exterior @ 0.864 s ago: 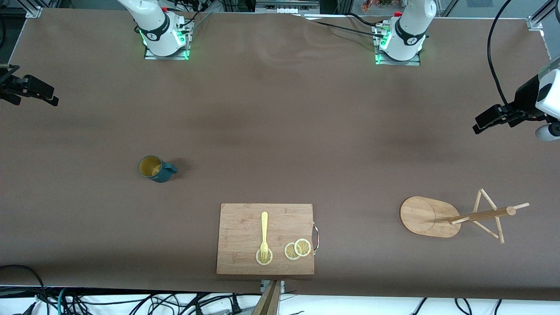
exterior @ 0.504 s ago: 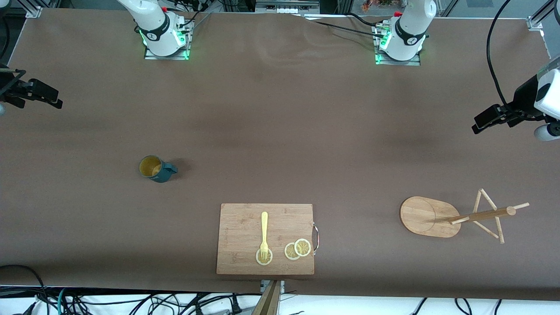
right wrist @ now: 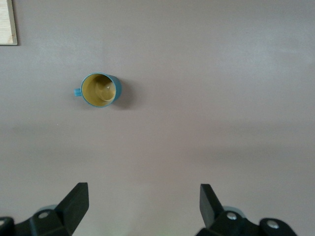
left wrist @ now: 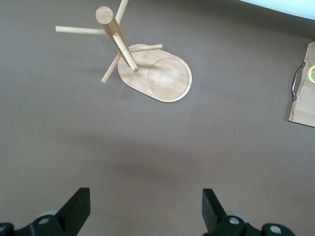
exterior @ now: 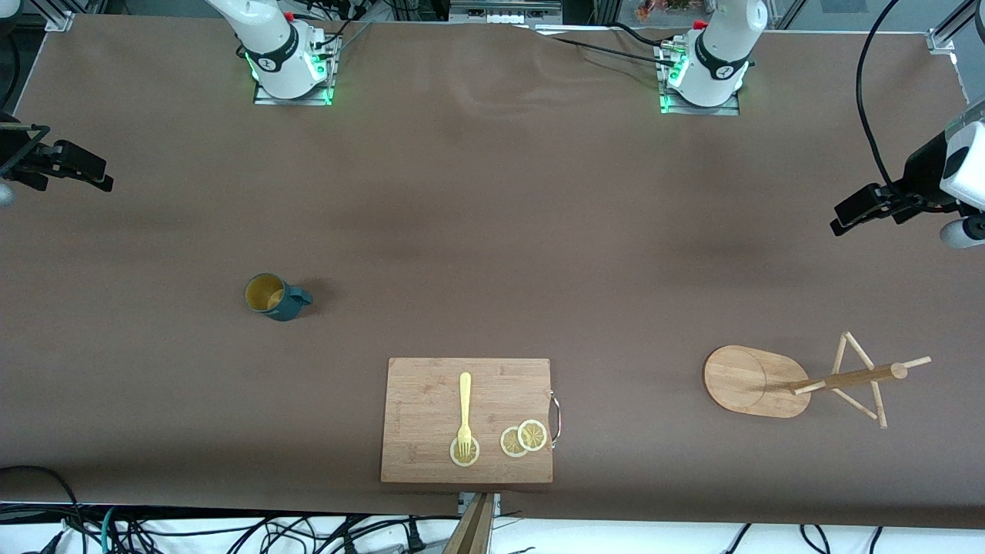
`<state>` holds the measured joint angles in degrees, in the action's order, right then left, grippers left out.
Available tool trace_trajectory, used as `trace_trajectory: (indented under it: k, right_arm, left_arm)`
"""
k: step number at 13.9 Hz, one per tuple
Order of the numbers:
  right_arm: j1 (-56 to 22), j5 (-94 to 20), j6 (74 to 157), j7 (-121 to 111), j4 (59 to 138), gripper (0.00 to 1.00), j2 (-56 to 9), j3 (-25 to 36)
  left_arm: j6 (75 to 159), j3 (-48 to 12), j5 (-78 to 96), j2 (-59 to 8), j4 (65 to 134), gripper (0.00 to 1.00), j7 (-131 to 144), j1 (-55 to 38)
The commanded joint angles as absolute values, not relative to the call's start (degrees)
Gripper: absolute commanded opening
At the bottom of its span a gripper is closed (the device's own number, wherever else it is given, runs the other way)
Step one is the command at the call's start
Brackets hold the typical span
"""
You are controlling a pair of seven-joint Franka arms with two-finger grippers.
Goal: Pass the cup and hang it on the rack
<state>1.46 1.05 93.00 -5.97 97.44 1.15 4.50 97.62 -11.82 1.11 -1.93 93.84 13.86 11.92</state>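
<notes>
- Tabletop [exterior: 492, 231]: brown surface carrying all the things; the two arm bases stand along the edge farthest from the front camera.
- Cutting board [exterior: 467, 420]: rectangular wooden board lying flat at the middle of the tabletop's edge nearest the front camera, with a metal handle [exterior: 555, 418] on the side toward the left arm's end.
- Rack [exterior: 816, 379]: bamboo mug tree standing upright on its oval base near the corner nearest the front camera at the left arm's end; thin pegs angle out from its central pole.
- Left gripper [left wrist: 146, 212]: up in the air over the left arm's end of the tabletop, fingers spread wide, nothing between them.
- Right gripper [right wrist: 142, 206]: up in the air over the right arm's end of the tabletop, fingers spread wide, nothing between them.
- Cup [exterior: 273, 297]: dark teal mug standing upright, mouth up, toward the right arm's end, well apart from both the board and the rack.
- Fork [exterior: 464, 414]: yellow, lying on the board, tines on a lemon slice [exterior: 464, 454].
- Two more lemon slices [exterior: 524, 438]: overlapping, beside the fork, near the handle.
</notes>
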Motion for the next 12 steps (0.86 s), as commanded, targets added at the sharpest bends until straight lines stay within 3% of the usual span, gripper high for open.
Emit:
trace_trajectory:
  k: [1,5,12]
  right_arm:
    - [1.1,0.5,92.5,-6.8,98.2,1.0,1.6,4.7]
    - [1.1,0.6,88.7,-6.9,97.7,1.0,1.7,4.8]
    - [-1.1,1.1,90.7,-5.9,97.9,1.0,-1.7,4.4]
  left_arm:
    - [96.8,-12.0,1.9,-2.6,92.3,1.0,13.9,12.0]
    - [96.7,-12.0,1.9,-2.6,92.3,1.0,13.9,12.0]
    - [96.8,-12.0,1.8,-2.6,92.3,1.0,13.9,12.0]
